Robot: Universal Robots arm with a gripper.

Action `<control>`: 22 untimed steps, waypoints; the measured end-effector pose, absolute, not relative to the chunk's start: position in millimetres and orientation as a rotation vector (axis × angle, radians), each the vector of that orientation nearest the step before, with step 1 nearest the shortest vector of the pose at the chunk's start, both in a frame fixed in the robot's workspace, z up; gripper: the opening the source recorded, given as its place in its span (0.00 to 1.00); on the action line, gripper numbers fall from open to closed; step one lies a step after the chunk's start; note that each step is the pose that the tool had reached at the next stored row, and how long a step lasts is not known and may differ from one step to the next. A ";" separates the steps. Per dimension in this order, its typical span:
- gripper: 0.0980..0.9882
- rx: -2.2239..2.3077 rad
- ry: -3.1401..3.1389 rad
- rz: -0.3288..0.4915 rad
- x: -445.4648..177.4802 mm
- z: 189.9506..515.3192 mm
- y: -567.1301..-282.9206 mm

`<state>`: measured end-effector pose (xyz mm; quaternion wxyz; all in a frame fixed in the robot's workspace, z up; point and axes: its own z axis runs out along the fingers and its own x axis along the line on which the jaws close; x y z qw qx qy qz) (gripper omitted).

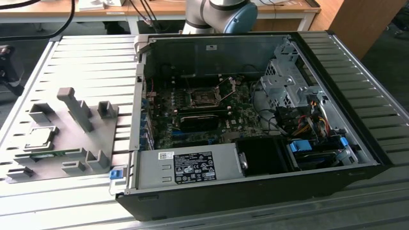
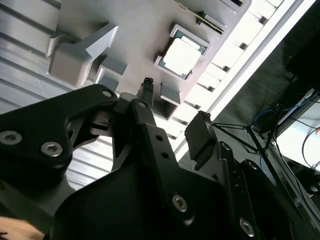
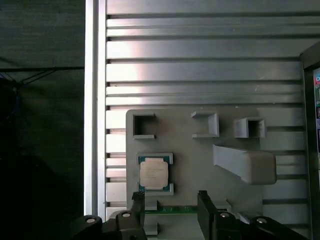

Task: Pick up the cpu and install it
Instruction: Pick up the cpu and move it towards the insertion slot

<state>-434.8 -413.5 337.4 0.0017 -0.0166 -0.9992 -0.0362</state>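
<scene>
Hovering over a grey fixture plate point(image 3: 200, 150), claw point(image 3: 170, 196) of the single arm: released, fingers point(image 3: 204, 206) spread apart, nothing between them in either wrist view.

- cpu point(image 3: 154, 173): flat square chip, silver top, thin green rim. Lies flat on the fixture plate below the claw, just beyond the fingertips and nearer one finger than the other. Not touched by the claw. Seen also in the second wrist view point(image 2: 181, 55) and the exterior view point(image 1: 39, 136).
- brackets point(image 3: 155, 158): two low grey pieces, one against each of two opposite edges of the cpu, seating it.
- circuit-board strip point(image 3: 172, 209): long, narrow, green; its edge shows in the gap between the claw's fingers, lying on the plate beneath them.
- post point(image 3: 245, 162): grey, slanted, rising from the plate, off to the side of the claw, away from the cpu.
- tabletop point(image 3: 200, 50): slatted metal, carrying the plate; stretches on beyond the cpu from the claw.
- computer case point(image 1: 255, 120): black, side panel off, on the same tabletop, well apart from the plate under the claw.
- motherboard point(image 1: 191, 129): green, inside the case.
- socket point(image 1: 204, 98): black square with metal frame, on the motherboard, well apart from the cpu.
- arm point(image 1: 221, 12): grey and blue joint behind the case.
</scene>
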 end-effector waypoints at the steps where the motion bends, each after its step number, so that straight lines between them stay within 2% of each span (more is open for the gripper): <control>1: 0.54 -0.052 -3.136 -0.114 -434.8 336.5 -413.6; 3: 0.54 -0.052 -3.136 -0.114 -434.7 334.8 -413.8; 4: 0.62 -0.052 -3.136 -0.114 -434.7 334.1 -413.9; 22: 0.62 -0.052 -3.136 -0.113 -434.9 320.9 -414.6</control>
